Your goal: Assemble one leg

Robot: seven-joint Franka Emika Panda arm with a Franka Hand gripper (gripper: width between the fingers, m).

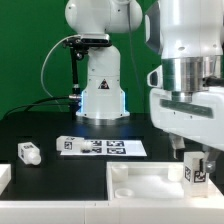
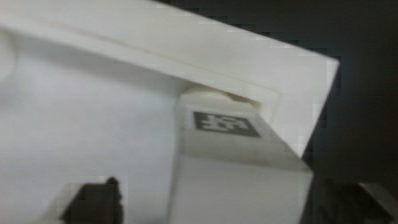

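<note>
Black tabletop, green backdrop. Your gripper (image 1: pixel 192 160) is open around upright leg (image 1: pixel 196 172) over near-right corner of white tray-like tabletop piece (image 1: pixel 135 180). Spare leg (image 1: pixel 28 152) lies far left. Step: seating leg in corner hole; next, you align, then twist in.

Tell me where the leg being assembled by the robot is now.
In the exterior view the leg is at the right, between the open fingers, above the right end of the large white tray-like piece.

Marker board (image 1: pixel 101 147): lying flat on the black table (image 1: pixel 60 175), tags facing up. Large white tray-like piece (image 1: pixel 150 190): sitting near the front edge, before a green backdrop (image 1: pixel 30 50).
</note>
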